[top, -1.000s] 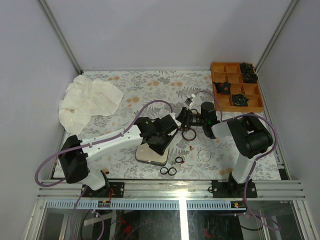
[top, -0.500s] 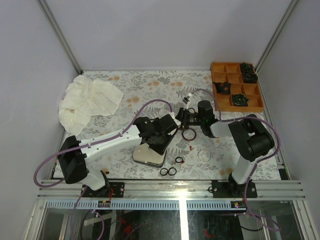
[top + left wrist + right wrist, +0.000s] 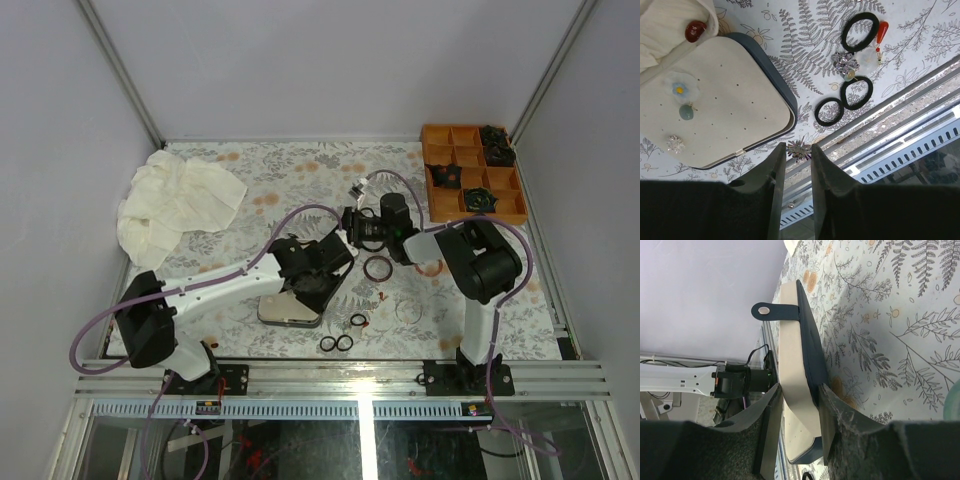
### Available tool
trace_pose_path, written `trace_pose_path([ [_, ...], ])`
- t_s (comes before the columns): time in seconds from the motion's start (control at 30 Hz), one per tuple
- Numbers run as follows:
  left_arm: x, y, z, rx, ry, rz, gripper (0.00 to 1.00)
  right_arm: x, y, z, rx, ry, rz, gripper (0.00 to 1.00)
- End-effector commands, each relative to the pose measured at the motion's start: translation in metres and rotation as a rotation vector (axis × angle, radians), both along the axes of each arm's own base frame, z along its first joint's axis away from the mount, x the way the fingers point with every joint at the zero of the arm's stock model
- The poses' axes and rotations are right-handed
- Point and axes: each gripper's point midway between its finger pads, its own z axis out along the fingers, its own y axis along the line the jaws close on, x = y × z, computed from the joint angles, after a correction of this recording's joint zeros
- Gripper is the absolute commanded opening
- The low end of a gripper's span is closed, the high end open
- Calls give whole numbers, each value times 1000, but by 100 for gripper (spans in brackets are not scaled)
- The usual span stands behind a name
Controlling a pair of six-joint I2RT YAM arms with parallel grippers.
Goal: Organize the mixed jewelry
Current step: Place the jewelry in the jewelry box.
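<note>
Once the right tool [image 3: 798,392] pinched it, the case [image 3: 280,312] shifted left

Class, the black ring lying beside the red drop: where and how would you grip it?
Come straight down. The black ring lies flat, so put one finger inside the loop and one outside, then pinch its thin band. Choose the arc facing away from the red drop and the sparkly piece, which crowd its other sides.
</note>
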Motion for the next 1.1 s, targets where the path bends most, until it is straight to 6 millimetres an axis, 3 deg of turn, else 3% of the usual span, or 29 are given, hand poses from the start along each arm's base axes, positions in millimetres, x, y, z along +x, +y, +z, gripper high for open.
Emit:
trace_pose_path([
  [0.0, 0, 0, -11, 24, 4, -12, 0, 10, 13, 26, 66, -105, 54, 39],
  [0.37, 8, 17, -32, 112, -1, 14, 0, 13, 14, 15, 23, -118, 72, 39],
  [1.07, 27, 22, -46, 139, -7, 62, 0, 10, 14, 14, 21, -114, 88, 39],
])
